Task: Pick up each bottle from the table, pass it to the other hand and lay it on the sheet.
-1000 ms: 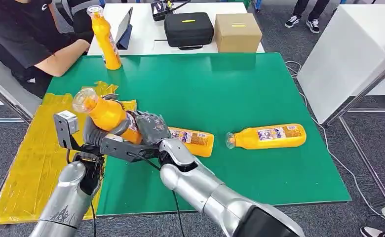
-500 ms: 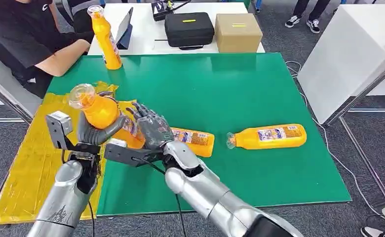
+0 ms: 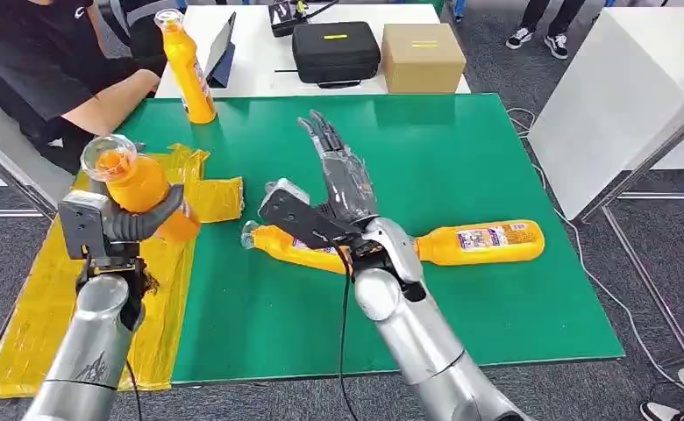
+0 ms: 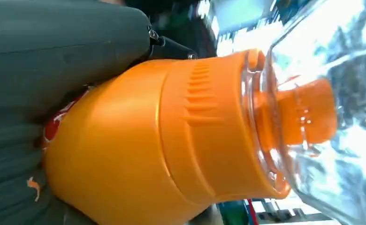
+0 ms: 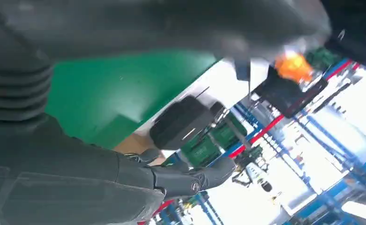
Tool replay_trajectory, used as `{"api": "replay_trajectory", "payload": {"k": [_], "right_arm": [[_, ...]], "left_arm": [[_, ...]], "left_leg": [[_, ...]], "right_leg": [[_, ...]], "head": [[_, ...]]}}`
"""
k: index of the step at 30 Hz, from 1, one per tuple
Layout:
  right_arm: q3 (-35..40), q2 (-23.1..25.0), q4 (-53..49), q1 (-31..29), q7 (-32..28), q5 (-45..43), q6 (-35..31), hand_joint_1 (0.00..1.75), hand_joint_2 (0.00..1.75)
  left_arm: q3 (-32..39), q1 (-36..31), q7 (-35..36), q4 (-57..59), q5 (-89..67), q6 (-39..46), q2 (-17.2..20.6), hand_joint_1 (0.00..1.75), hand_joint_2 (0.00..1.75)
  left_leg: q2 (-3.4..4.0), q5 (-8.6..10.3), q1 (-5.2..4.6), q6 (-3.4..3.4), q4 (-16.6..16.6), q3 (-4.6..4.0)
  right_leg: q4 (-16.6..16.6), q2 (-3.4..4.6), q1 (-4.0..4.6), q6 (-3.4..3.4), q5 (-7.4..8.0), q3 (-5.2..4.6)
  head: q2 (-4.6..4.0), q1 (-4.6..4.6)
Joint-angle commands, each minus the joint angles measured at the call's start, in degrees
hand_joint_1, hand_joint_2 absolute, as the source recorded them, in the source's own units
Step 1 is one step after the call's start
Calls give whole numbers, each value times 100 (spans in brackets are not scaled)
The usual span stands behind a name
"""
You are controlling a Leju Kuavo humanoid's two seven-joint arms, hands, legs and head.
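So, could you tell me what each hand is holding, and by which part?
The left hand grips an orange bottle around its body; the right hand holds nothing.

On the green mat, two bottles lie near the middle — one right of the other. A third bottle stands at its far left corner — the sheet overlaps its left edge.

Bottle in my left hand: smooth glossy orange plastic, clear cap, ribbed collar. Hand cover matt grey, ribbed. My arms brushed silver metal, satin sheen. Sheet thin yellow film, crinkled and shiny. Table cover matt green. Box plain cardboard; case matt black.
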Motion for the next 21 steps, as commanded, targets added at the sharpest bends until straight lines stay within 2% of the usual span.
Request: {"api": "replay_trajectory", "payload": {"k": [1,3,5,6,10,11,12,14,15,21], "right_arm": [[-224,-253,-373,90,0,-65,89,0,0],[-145,-276,-244,51,-43,-147,68,0,0],[-145,-276,-244,51,-43,-147,68,0,0],[-47,-306,-129,4,-93,-208,80,0,0],[189,-379,-15,-164,-135,-445,195,0,0],[202,-386,-4,-180,-135,-450,198,0,0],[253,-417,47,-225,-137,-519,231,0,0],[279,-443,91,-237,-152,-554,235,0,0],[310,-474,125,-230,-178,-592,255,0,0],[353,-520,160,-198,-261,-655,241,0,0]], "left_arm": [[737,-964,259,1597,-4374,1848,-265,175,175],[1371,-914,88,1610,-5614,1848,-543,175,175],[1371,-914,88,1610,-5614,1848,-543,175,175],[1608,-728,218,1319,-6647,1848,-654,175,175],[824,-437,1115,1480,-7644,1848,-326,175,175],[749,-420,1149,1513,-7632,1848,-301,175,175],[138,-347,1639,1673,-7550,1848,-100,175,175],[68,-183,1644,1646,-7611,1848,-45,175,175],[16,-193,1730,1737,-7752,1848,-47,175,175],[-125,-107,1839,1811,-7811,1848,-7,175,175]], "left_leg": [[-29,-8,8,-20,3,24],[-6,-10,5,-16,0,25],[-6,-7,4,-12,-2,21],[-5,-14,5,-17,0,31],[20,-12,-1,-15,-5,30],[17,-15,1,-20,-7,40],[14,-13,-4,-21,-12,45],[4,-15,1,-25,-9,48],[0,-6,-3,-14,-6,23],[12,-14,1,-21,-8,42]], "right_leg": [[-2,-31,6,-7,-16,36],[-4,-5,4,-5,-10,29],[-5,-4,3,-3,-7,26],[-5,-4,3,-4,-13,37],[-4,16,-2,-3,-8,28],[-7,13,0,-5,-11,39],[-8,10,-3,-6,-12,44],[-7,4,2,-9,-14,49],[-3,3,-2,-3,-6,23],[-8,13,1,-6,-10,40]], "head": [[0,4],[2,2],[0,2],[0,0],[0,7],[2,4],[0,2],[0,4],[0,0],[0,2]]}}
